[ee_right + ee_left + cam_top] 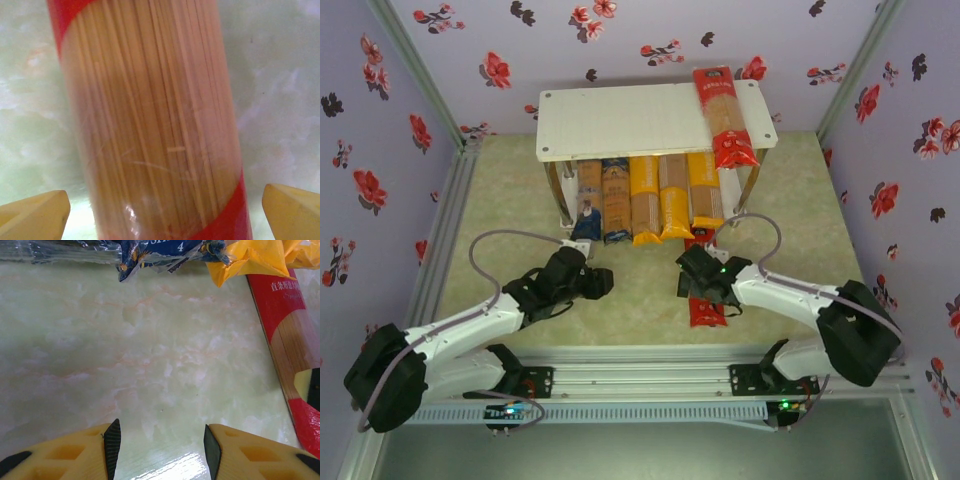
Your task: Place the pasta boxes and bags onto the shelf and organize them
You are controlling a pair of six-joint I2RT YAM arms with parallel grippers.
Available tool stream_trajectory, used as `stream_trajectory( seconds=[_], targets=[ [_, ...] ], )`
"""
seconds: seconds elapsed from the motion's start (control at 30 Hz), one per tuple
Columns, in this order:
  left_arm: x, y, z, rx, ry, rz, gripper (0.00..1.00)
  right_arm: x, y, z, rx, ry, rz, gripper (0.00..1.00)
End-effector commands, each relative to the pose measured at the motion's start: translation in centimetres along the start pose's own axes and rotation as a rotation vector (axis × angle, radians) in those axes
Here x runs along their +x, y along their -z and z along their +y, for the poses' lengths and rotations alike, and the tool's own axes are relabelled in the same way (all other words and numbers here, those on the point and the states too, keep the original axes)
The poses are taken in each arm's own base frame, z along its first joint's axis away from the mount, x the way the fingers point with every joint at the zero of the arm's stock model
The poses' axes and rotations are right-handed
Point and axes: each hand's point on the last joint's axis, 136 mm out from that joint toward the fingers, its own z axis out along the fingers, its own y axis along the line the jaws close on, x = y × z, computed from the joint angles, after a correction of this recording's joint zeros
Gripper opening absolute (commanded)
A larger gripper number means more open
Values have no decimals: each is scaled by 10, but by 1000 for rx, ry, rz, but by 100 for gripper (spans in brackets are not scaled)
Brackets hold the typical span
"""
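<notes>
Right claw (pixel 165 207) released, yellow tips astride glossy red spaghetti pack (pixel 150 115), clear window, straight strands. Left claw (pixel 162 442) spread, empty, above marbled worktop (pixel 125 350)

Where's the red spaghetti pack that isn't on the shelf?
In the top view the red pack lies on the table before the shelf's right end, between the right gripper's open fingers.

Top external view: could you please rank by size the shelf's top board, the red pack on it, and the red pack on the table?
Top board
Shelf-top red pack
Table red pack, unsure: the right tool hides part
</notes>
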Motion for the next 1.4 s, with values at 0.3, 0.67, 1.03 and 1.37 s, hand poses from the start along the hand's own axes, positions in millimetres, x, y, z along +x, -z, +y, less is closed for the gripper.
stream_trajectory(
  seconds=[0.3,0.67,1.03,1.37],
  targets=[
    [-3,5,7,6,35,-27,50,6,-21,5,22,83,104,94],
    [-4,13,17,-7,55,-49,50,29,-20,-6,4,71,170,55],
    [-10,17,18,-11,48,-62,49,44,20,-17,-86,34,177,0],
    [-22,22,18,-23,30,-77,49,57,103,-9,-212,125,135,0]
  ],
)
